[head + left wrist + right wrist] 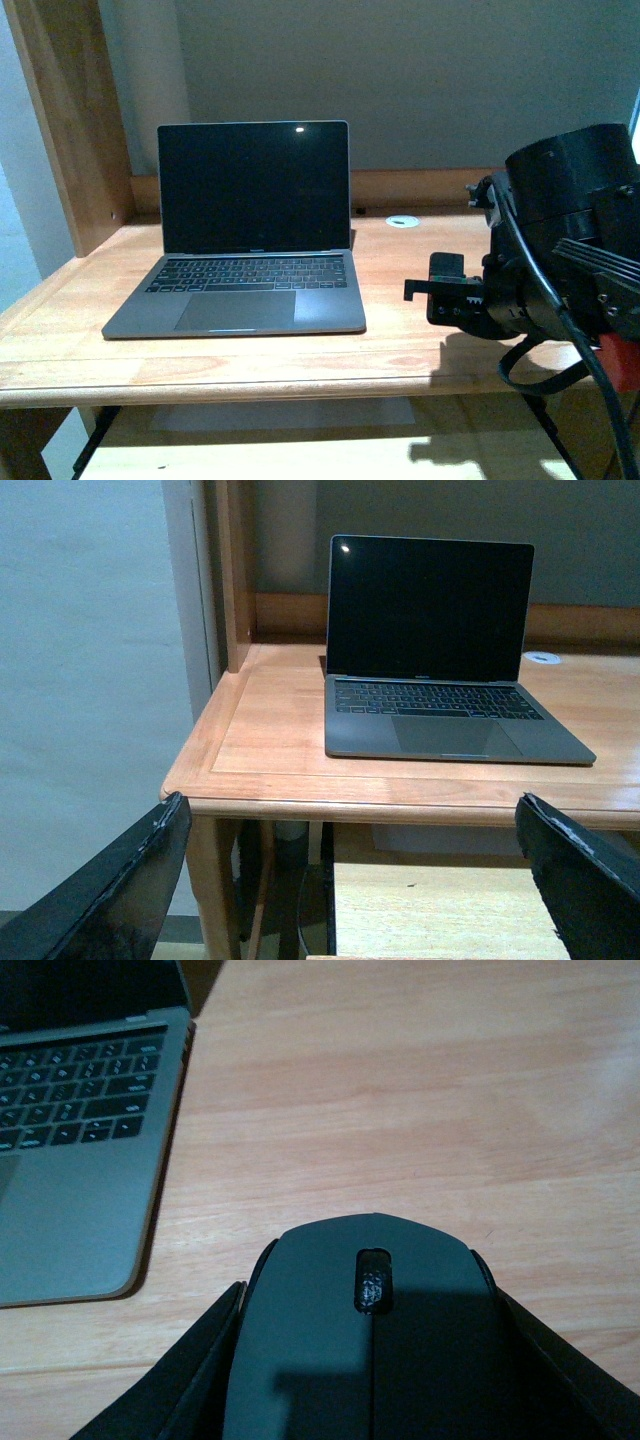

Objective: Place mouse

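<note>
Setting recorded as an office or study workstation. A light wooden worktop [420, 345] with a raised back rail and an upright wooden side panel [70, 120] is set against a plain grey wall [450, 70]. An open grey laptop [250, 250] is stood on it, and a white round cable grommet [402, 220] is let into the surface. A small black oval computer mouse [370, 1360] is seen near the laptop.

The front view faces straight across the wooden desk [400, 240] at the open laptop [250, 230] from just off the front edge. The left wrist view looks at the same laptop from farther back, beyond the desk's front-left corner. The right wrist view hangs close above the desktop, looking down over the mouse [370, 1350], and shares only the laptop's right keyboard edge
</note>
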Controlling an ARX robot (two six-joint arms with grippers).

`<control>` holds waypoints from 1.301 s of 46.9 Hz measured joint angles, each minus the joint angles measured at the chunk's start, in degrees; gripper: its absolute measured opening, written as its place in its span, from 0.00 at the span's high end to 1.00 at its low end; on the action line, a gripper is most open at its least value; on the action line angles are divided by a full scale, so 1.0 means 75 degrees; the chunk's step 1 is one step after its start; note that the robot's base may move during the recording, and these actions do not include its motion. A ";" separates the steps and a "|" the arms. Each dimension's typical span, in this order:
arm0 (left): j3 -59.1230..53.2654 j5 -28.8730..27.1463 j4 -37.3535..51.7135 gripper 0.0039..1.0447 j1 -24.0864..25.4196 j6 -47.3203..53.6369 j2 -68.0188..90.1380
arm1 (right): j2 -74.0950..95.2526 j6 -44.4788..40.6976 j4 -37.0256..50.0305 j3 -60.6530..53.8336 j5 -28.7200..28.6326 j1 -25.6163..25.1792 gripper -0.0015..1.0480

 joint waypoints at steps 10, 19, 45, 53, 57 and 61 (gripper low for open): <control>0.0000 0.0000 0.0000 0.06 0.0000 0.0000 0.0000 | 0.0370 0.0020 -0.0236 0.0312 0.0029 -0.0035 0.40; 0.0000 -0.0003 0.0000 0.06 0.0000 0.0000 0.0000 | 0.0364 0.0038 -0.0236 0.0318 0.0032 -0.0023 0.40; 0.0000 0.0000 0.0000 0.06 0.0000 0.0000 0.0000 | 0.2212 -0.0224 -0.0679 0.2256 0.0399 -0.0530 0.40; 0.0000 0.0000 0.0000 0.06 0.0000 0.0000 0.0000 | 0.2655 -0.0548 -0.0906 0.2940 0.0318 -0.0635 0.40; 0.0000 -0.0003 0.0000 0.06 0.0000 0.0000 0.0000 | 0.2804 -0.0574 -0.1052 0.3232 0.0227 -0.0702 0.40; 0.0000 0.0000 0.0000 0.06 0.0000 0.0000 0.0000 | 0.2859 -0.0583 -0.1078 0.3331 0.0175 -0.0761 0.32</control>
